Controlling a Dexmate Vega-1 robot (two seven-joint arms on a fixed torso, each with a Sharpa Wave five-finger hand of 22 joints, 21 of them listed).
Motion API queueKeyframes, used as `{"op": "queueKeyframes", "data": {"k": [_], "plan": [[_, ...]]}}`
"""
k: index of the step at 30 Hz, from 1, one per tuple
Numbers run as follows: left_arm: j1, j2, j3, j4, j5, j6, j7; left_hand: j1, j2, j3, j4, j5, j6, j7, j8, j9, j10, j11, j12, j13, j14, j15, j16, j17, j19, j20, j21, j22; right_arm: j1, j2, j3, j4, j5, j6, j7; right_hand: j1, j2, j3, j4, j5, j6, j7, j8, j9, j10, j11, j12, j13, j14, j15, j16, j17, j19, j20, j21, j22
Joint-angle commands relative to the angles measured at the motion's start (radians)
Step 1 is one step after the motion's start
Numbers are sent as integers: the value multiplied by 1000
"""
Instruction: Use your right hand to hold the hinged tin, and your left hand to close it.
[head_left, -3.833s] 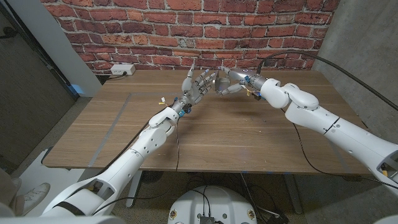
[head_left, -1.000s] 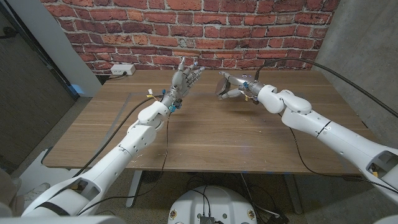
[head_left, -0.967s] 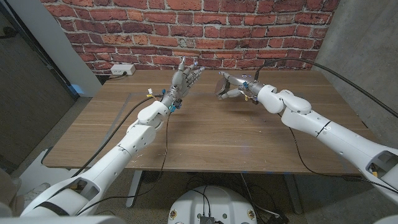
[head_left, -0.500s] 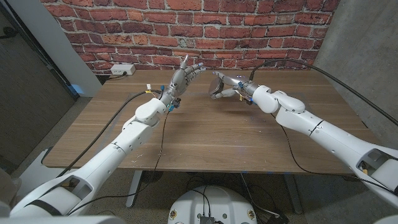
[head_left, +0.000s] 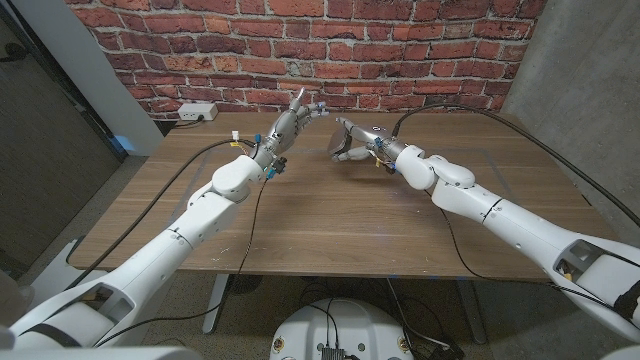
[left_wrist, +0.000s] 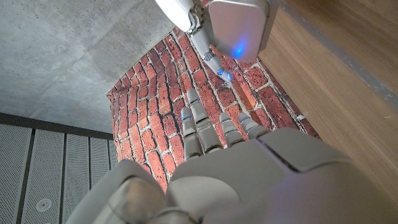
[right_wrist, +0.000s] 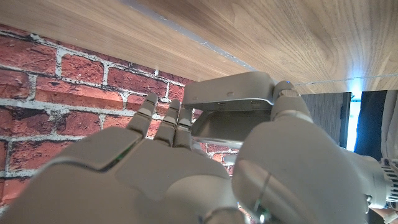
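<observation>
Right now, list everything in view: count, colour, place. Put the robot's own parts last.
Hinged metal tin: one, silver-grey, held above the far middle of the table.
Wooden table: one, brown, under both arms.
Brick wall: one, red, behind the table.
White power strip: one, on the wall's base at the table's far left corner.
Concrete wall: one, grey, on the right side.
Cables: black, trailing from both arms.
Left hand: one, grey, raised beside the tin, fingers apart, holding nothing.
Right hand: one, grey, grips the tin.

one hinged tin (head_left: 343, 141), two hands, one table (head_left: 340, 215)
</observation>
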Motion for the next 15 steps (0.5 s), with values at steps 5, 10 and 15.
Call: {"op": "queueKeyframes", "data": {"k": [5,10,15], "plan": [[25,30,-4,-37,28,34,35,10,-3,-8,5,6,4,2,-4,4,2,1,-2,3,6,-57,1,3,1,7,-1,1,-5,57,-41,101,26,31,-100,-3,13,-3,6,-1,-151,-7,6,0,241,-244,-2,5,-13,-3,0,2,-9,1,-3,1],[33,37,-9,-49,34,35,44,10,-3,-9,5,7,5,1,-6,4,-8,2,-8,3,11,-51,3,3,3,14,-1,1,-2,69,-56,130,27,42,-119,-4,14,-4,6,-2,-148,-10,6,0,243,-247,-2,5,-12,-7,1,2,-7,1,-2,1],[42,55,-12,-74,70,54,77,10,-2,-10,5,7,-1,0,-10,4,-8,7,-9,3,16,-51,4,3,3,16,-1,1,1,77,-64,150,37,53,-129,-4,15,-4,6,-2,-143,-12,8,0,246,-248,-3,6,-12,-7,2,2,-4,0,-1,1]]}}
